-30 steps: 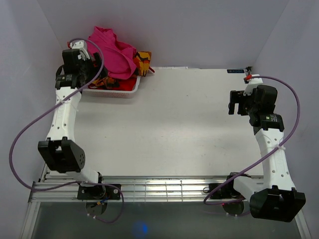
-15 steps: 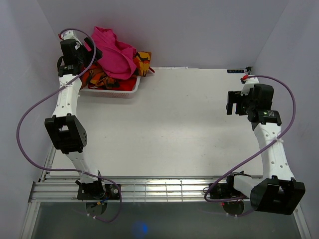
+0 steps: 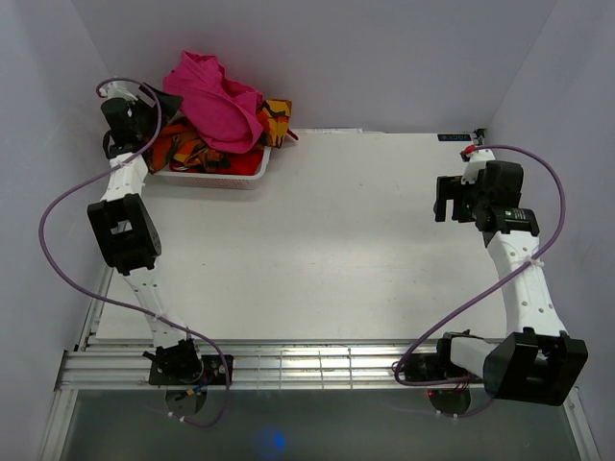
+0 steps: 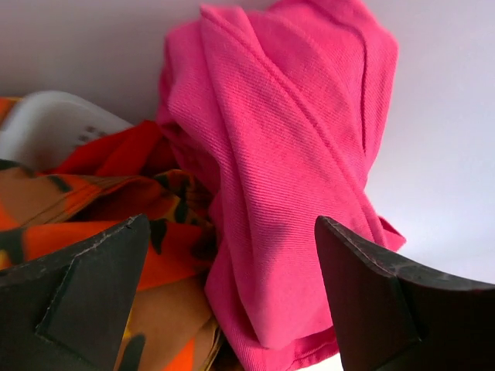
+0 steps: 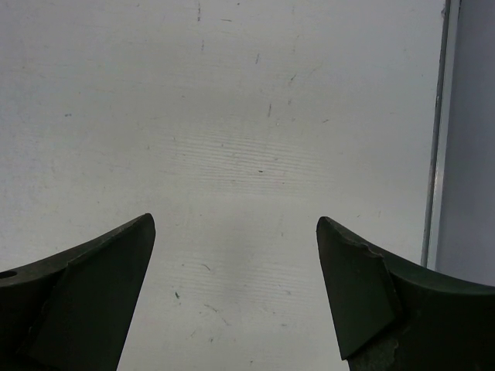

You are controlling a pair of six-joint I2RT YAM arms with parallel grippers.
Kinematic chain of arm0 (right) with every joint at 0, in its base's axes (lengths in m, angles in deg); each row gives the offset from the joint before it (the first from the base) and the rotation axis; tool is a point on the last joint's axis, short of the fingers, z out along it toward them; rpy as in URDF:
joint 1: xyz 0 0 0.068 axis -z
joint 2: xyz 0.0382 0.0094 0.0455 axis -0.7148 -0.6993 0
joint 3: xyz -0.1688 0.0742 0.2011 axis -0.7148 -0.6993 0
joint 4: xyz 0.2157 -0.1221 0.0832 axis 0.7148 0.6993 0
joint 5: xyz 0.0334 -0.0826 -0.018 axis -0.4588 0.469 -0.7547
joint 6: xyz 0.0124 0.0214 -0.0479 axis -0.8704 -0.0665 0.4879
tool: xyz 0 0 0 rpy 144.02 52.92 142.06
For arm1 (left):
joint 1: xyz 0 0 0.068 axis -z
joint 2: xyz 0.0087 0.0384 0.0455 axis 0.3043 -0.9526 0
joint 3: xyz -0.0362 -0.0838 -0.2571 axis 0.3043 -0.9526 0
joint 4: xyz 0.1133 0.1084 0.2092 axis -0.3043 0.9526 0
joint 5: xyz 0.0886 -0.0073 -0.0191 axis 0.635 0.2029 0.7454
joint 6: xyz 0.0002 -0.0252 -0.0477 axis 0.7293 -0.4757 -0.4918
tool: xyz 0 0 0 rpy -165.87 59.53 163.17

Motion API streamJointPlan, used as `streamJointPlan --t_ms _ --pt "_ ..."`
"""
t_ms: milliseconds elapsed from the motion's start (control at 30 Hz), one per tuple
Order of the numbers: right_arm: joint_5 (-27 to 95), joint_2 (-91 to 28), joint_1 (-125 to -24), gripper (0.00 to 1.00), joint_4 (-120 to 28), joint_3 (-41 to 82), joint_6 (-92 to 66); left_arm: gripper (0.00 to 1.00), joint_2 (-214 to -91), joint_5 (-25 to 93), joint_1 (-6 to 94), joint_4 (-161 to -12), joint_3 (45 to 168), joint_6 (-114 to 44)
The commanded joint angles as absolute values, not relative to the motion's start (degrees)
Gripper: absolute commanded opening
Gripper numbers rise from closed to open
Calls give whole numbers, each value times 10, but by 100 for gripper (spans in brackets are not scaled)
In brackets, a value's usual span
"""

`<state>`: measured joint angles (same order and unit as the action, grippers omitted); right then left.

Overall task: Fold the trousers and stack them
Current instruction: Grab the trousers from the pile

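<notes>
Left tool (image 4: 232, 224) spread wide, aimed at the bright magenta-pink cloth trousers (image 4: 286, 139) heaped on the orange camouflage-patterned trousers (image 4: 93, 193) in the white slotted plastic basket (image 3: 219, 180). Right tool (image 5: 236, 220) spread too, holding nothing, over the white table (image 3: 356, 240). Risk: grabbing both pairs together, or cloth snagging and dragging the basket.

Bright, even overhead light; soft shadows; wrist views blur dark near tool edges.
</notes>
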<state>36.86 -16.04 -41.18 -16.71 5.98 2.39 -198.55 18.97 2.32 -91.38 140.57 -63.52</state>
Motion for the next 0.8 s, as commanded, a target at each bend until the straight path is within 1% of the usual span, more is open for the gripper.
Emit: streamJointPlan --t_ms 0,233,267,300,400,567,700,767 --pt "360 -169 -411 90 -189 84 29 98 -2010 85 30 -1028 1441 -700" --pt "355 -192 -411 90 -182 91 32 98 -2080 19 29 -1307 1390 -859" --pt "355 -195 -411 90 -181 92 32 98 -2087 18 29 -1339 1383 -876" --pt "351 -198 -411 90 -180 93 33 98 -2094 19 28 -1409 1377 -895" --pt "348 -208 -411 90 -177 99 33 98 -2119 39 29 -1484 1366 -943" --pt "341 -226 -411 90 -170 105 36 98 -2151 55 30 -1467 1404 -941" --pt "339 -240 -411 90 -158 124 39 98 -2180 70 37 -1430 1465 -922" --pt "340 -246 -411 90 -156 130 38 95 -2184 77 39 -1416 1485 -914"
